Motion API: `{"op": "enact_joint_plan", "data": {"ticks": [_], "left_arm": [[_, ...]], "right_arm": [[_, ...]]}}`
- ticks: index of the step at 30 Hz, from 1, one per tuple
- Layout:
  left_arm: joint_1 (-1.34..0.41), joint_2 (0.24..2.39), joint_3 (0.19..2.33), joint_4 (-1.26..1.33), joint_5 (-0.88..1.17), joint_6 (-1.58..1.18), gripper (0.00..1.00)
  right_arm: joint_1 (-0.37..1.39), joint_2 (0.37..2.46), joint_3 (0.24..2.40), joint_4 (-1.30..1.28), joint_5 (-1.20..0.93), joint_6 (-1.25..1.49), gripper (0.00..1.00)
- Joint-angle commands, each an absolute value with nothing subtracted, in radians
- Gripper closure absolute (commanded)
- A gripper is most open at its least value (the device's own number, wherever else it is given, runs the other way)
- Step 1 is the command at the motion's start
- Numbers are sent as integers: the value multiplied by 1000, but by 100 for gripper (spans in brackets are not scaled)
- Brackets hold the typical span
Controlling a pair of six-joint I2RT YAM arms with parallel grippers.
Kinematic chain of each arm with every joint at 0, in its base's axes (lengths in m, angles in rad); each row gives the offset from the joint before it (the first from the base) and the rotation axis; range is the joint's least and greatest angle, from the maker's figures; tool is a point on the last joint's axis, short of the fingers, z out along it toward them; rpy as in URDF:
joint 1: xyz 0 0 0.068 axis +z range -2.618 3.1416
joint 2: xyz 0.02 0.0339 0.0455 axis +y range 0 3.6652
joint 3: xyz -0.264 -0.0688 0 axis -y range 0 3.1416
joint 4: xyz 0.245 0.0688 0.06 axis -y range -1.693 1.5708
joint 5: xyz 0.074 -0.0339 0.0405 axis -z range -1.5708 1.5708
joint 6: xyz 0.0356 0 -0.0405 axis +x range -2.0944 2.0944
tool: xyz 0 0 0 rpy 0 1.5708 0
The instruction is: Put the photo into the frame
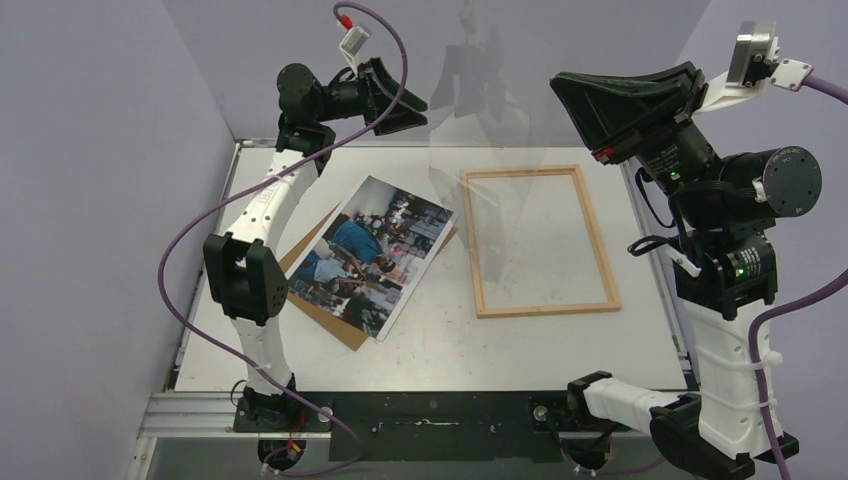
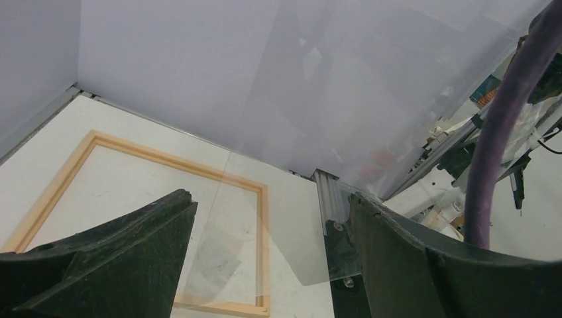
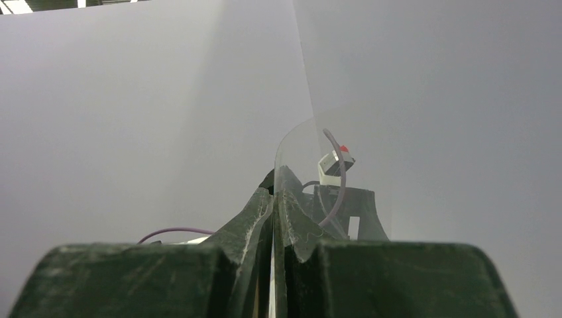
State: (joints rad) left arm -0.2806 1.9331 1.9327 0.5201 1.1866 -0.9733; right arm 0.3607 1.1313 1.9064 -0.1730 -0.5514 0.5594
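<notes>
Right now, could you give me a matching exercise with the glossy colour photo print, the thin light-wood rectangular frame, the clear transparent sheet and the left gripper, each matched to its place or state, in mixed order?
1. glossy colour photo print
2. thin light-wood rectangular frame
3. clear transparent sheet
4. left gripper

A. raised, pinched in the shut right gripper
B. open
C. flat on the white table, nothing inside
D. on the brown backing board

Pairs: 1-D, 2-C, 3-A, 4-B

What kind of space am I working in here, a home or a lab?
Probably a lab test cell: plain pale walls box in a white table, with a metal mounting rail along its near edge.
</notes>
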Motion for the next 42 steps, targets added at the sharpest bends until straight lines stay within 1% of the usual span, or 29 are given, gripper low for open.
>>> {"op": "enact_joint_plan", "data": {"ticks": [1, 4, 10, 15, 16, 18, 20, 21, 24, 25, 28, 30, 34, 36, 40, 42], "left_arm": [[-276, 1940, 1990, 502, 1169, -935, 15], [-270, 1937, 1993, 461, 1167, -896, 14], [-274, 1957, 2020, 465, 1167, -905, 14], [-285, 1960, 2008, 689, 1215, -1075, 16], [-284, 1957, 1997, 754, 1225, -1121, 17], [-281, 1947, 1977, 857, 1249, -1208, 24], [-263, 1923, 1949, 894, 1258, -1246, 37], [-248, 1903, 1922, 909, 1254, -1247, 40], [-227, 1848, 1890, 847, 1273, -1182, 42], [-234, 1842, 1899, 826, 1292, -1165, 44], [-263, 1837, 1913, 828, 1331, -1170, 49], [-255, 1829, 1900, 840, 1346, -1175, 54], [-221, 1819, 1878, 847, 1340, -1177, 58], [-221, 1827, 1901, 853, 1341, -1189, 63], [-216, 1837, 1908, 920, 1343, -1241, 79], [-214, 1843, 1909, 940, 1355, -1258, 81]], "right_arm": [[359, 1130, 1943, -108, -568, 572, 100], [360, 1125, 1944, -111, -568, 573, 100], [359, 1125, 1950, -103, -575, 588, 100], [359, 1125, 1947, -109, -572, 582, 100], [360, 1123, 1945, -114, -568, 577, 100], [360, 1119, 1936, -127, -561, 559, 100], [359, 1114, 1938, -177, -537, 510, 100], [360, 1112, 1940, -203, -525, 486, 100], [360, 1109, 1931, -220, -519, 467, 100], [360, 1111, 1927, -213, -525, 470, 100], [360, 1117, 1925, -194, -533, 483, 100], [360, 1116, 1924, -194, -525, 478, 100], [360, 1114, 1914, -195, -519, 475, 100], [360, 1112, 1905, -187, -520, 480, 100], [359, 1110, 1893, -183, -511, 477, 100], [359, 1104, 1880, -183, -499, 468, 100]]}}
